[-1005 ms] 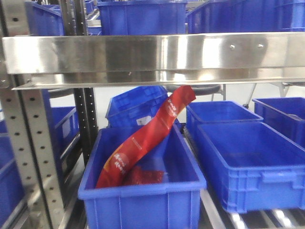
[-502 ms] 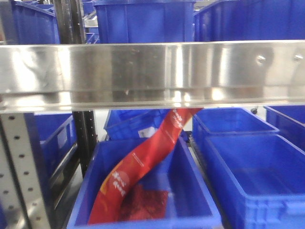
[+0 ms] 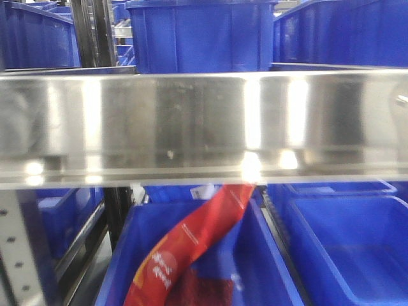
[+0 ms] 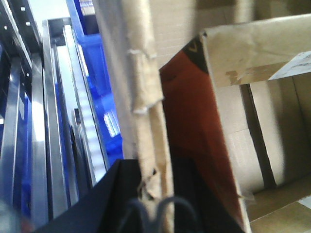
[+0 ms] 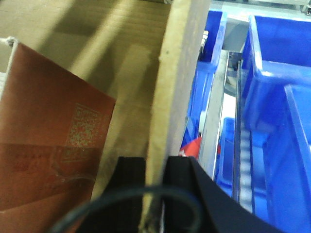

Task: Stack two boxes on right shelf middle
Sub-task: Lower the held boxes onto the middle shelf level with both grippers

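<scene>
A brown cardboard box is held between both grippers, and it does not show in the front view. In the left wrist view my left gripper is shut on its torn side wall. A red-brown surface shows inside, and more cardboard with a white label shows to the right; I cannot tell whether that is a second box. In the right wrist view my right gripper is shut on the opposite wall, with a red-brown surface inside. The shelf's shiny steel front rail fills the middle of the front view.
Blue bins stand on the level above the rail. Below it a blue bin holds a long red packet, with another bin to its right. A perforated upright is at the left. Steel rails and blue bins lie beside the box.
The front view has closed in on the shelf. The steel rail now looks broader and sits lower in the frame, and less of the lower bins shows.
</scene>
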`<action>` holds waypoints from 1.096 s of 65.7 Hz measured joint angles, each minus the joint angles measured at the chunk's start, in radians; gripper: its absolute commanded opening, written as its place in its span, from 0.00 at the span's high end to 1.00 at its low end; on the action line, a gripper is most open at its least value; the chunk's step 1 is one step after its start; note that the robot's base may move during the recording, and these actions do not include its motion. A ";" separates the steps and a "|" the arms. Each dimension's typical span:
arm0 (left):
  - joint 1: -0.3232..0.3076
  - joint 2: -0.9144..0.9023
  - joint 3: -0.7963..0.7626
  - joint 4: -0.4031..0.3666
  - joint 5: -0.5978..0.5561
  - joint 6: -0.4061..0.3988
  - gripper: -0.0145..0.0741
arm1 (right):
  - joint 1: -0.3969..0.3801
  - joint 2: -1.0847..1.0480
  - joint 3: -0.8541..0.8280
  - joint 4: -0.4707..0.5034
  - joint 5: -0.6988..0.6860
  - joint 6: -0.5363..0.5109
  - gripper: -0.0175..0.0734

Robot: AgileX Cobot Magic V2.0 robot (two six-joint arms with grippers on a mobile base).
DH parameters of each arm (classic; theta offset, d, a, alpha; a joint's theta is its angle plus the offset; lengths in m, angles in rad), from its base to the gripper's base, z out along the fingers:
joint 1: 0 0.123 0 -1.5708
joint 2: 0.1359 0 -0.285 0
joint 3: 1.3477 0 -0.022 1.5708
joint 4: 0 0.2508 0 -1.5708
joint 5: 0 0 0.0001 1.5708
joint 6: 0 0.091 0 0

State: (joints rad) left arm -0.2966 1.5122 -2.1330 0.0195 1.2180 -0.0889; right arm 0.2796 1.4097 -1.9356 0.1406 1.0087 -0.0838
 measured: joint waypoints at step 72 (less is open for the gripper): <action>0.000 0.000 0.000 0.004 0.000 0.000 0.96 | 0.000 0.000 0.000 0.000 0.000 0.000 0.98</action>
State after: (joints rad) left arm -0.2966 1.5122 -2.1330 0.0232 1.2180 -0.0889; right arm 0.2796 1.4097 -1.9356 0.1406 1.0087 -0.0838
